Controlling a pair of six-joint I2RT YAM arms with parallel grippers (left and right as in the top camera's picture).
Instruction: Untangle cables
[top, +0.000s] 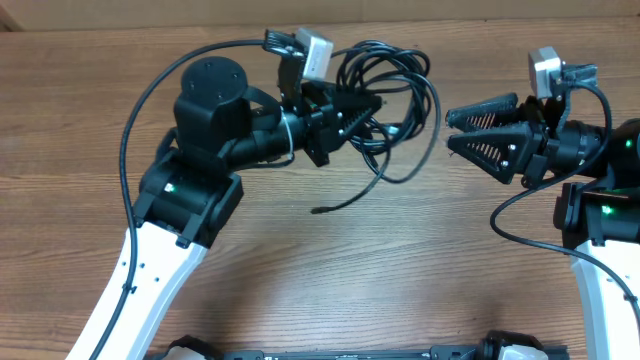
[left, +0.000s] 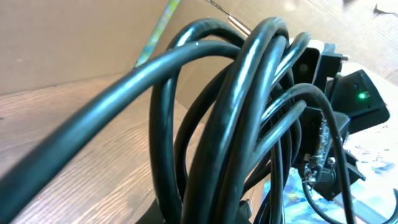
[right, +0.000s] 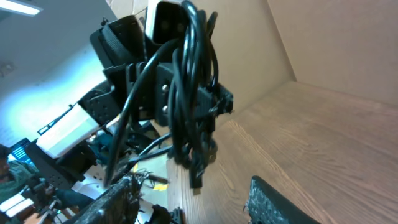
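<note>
Evidently the cables (top: 430, 100) hang as one knotted bundle from the left end effector (top: 376, 102), which is clenched on them above the bench (top: 330, 280). That likely presents loose loops to the right end effector (top: 448, 128), jaws spread, nearby.

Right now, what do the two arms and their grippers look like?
Both arms have white lower links and black joint housings, each with a small green light. The left gripper and right gripper are black, with triangular ribbed fingers. A grey-white camera sits on each wrist, and a thick black cable runs along each arm.
</note>
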